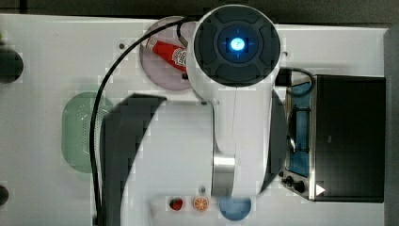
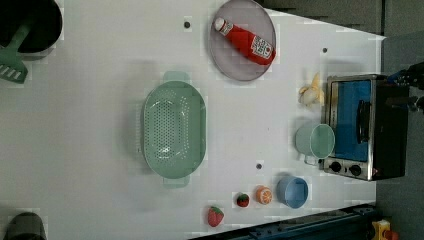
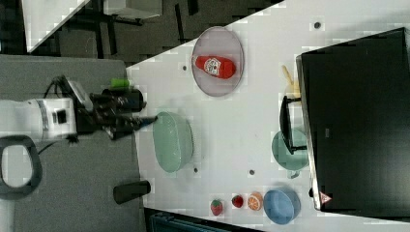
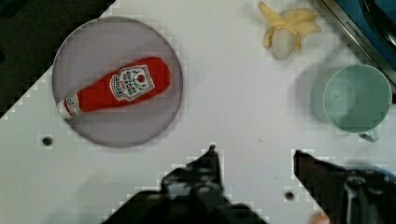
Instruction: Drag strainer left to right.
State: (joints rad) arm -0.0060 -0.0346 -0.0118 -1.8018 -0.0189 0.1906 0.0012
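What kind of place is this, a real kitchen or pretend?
Probably a pretend kitchen on a lab table: a robot arm hangs over a white table with a strainer, a toy oven and little fake fruit.

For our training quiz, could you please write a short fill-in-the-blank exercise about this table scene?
1. The ketchup bottle lies on a round ____.
2. The strainer holds ____ inside.
3. The gripper has its jaws ____, gripping nothing.
4. Beside the blue bowl sits a toy ____ slice.

Missing words: plate; nothing; open; orange
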